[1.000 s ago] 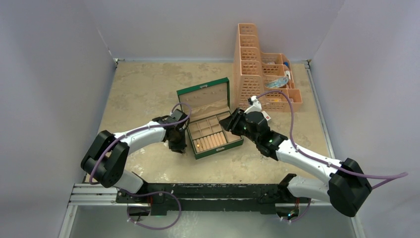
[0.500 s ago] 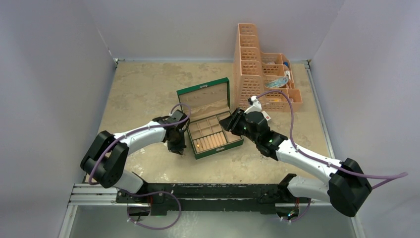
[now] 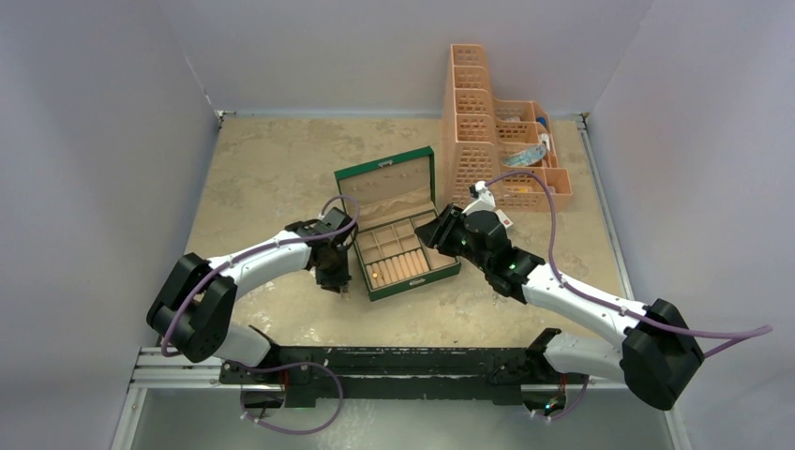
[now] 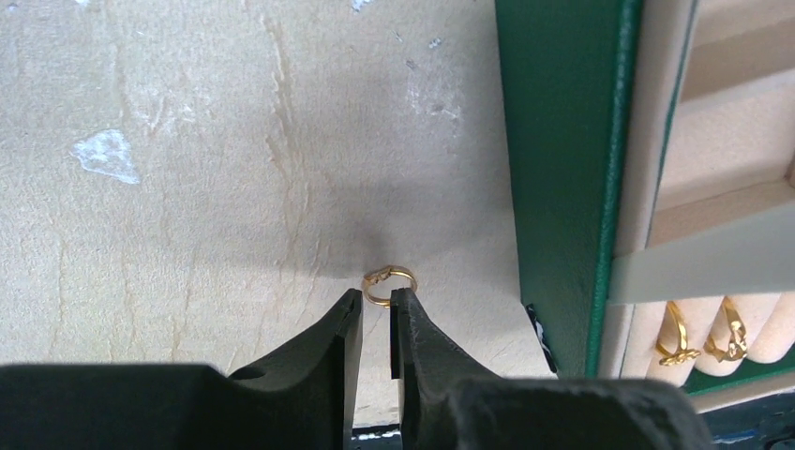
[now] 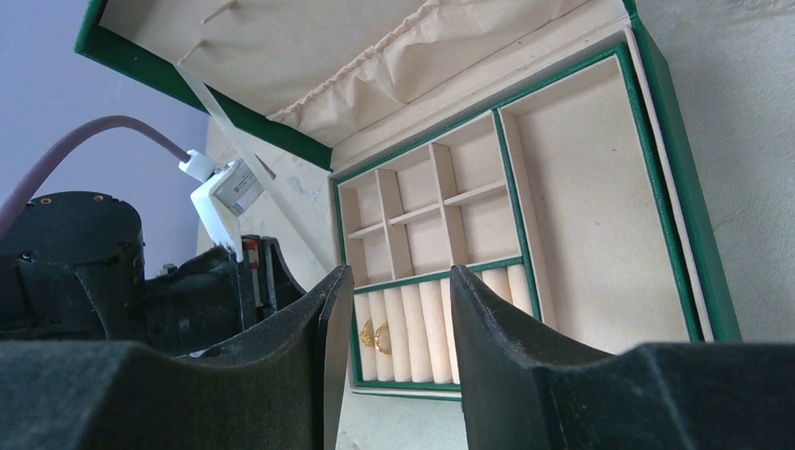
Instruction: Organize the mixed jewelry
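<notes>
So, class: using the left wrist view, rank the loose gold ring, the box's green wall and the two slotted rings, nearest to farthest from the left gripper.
1. Loose gold ring, at the left gripper's fingertips.
2. Green wall, to the right.
3. Two slotted rings, beyond that wall, far right.

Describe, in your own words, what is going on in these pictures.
Two robot arms are sorting jewelry into an open green box. The left gripper is down at the table beside the box, its jaws slightly apart, with a gold ring lying at their tips, not clearly gripped. The right gripper hangs open and empty over the box. In the ring rolls sit two gold rings; the other compartments look empty.
</notes>
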{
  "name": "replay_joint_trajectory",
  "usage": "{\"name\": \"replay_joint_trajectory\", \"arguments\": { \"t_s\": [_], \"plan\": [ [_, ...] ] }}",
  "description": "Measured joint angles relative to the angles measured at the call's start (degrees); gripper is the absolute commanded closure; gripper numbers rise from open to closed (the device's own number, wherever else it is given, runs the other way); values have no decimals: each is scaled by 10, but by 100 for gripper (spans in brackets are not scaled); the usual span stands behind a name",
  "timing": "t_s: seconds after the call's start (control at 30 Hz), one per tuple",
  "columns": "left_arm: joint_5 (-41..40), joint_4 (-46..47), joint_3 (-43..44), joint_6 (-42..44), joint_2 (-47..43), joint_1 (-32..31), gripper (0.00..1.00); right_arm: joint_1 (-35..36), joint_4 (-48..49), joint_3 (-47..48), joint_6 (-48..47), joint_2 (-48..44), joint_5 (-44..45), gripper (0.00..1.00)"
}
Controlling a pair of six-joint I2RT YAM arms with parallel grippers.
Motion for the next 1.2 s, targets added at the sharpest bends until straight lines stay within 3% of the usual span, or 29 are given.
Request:
{"name": "replay_joint_trajectory", "arguments": {
  "t_s": [0.6,0.83,0.97,1.2],
  "plan": [
    [-7,0,19,38,50,-13,83,0,0,0,0,0,0,55],
    [-18,1,33,40,66,-13,90,0,-1,0,0,0,0,55],
    [-27,-5,38,40,70,-13,100,0,-3,0,1,0,-1,55],
    [-30,-8,38,30,70,-15,97,0,-4,0,1,1,-2,55]
  ]
}}
